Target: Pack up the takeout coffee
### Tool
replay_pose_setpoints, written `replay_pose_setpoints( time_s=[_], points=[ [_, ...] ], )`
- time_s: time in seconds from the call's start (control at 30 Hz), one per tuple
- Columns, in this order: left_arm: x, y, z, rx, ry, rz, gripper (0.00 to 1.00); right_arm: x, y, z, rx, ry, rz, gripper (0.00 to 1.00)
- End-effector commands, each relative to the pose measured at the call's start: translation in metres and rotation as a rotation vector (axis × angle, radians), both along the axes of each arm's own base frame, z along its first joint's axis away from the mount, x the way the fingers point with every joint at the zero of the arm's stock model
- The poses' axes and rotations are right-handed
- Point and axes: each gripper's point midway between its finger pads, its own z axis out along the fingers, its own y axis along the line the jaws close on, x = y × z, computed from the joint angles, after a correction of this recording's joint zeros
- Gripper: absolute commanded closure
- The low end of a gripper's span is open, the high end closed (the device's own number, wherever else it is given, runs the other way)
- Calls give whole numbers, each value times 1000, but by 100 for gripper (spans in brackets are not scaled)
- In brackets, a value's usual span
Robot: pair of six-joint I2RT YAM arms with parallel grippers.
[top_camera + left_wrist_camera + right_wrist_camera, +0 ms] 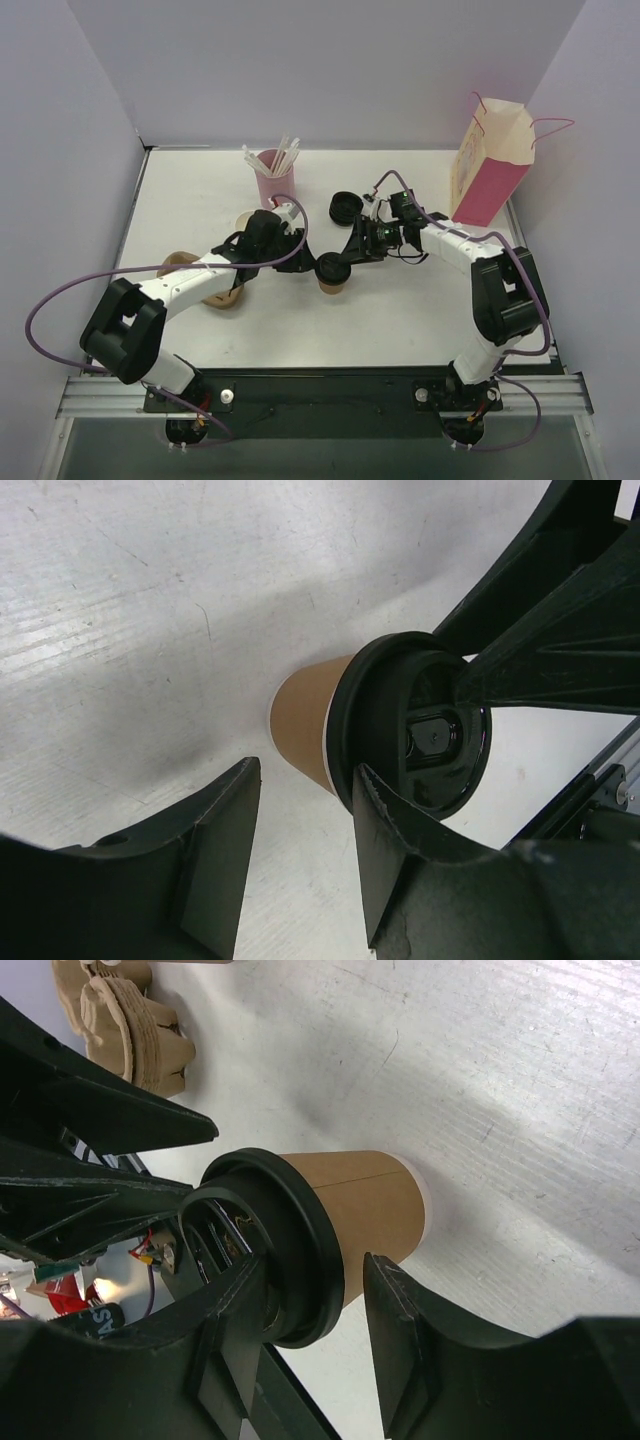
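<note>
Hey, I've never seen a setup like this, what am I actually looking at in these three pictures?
Two robot arms are bolted at the near edge of a white table. One picture looks down from above and behind them; the other two come from cameras on each wrist, so the black prongs at the bottom are that arm's own fingers.

On the table: a small brown coffee cup with a black lid, a pink cup of straws, a pink-and-cream paper bag, a brown pulp carrier and a stack of black lids.

The right gripper has its fingers around the cup's lid, though I can't tell if it grips firmly yet. The left gripper is part open, with its fingers at the lid too.
</note>
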Motion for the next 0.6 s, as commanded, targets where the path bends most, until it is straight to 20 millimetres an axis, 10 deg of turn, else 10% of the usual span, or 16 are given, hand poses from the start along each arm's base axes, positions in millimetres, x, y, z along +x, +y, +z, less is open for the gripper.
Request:
replay_pose_setpoints(
  time_s=[0.0, 0.57],
  points=[
    [4, -6, -1, -40, -25, -1, 48, -14, -20, -32, -123, 32, -25, 59],
    [-36, 25, -83, 177, 99, 118, 53, -32, -42, -67, -197, 66, -125, 61]
  ],
)
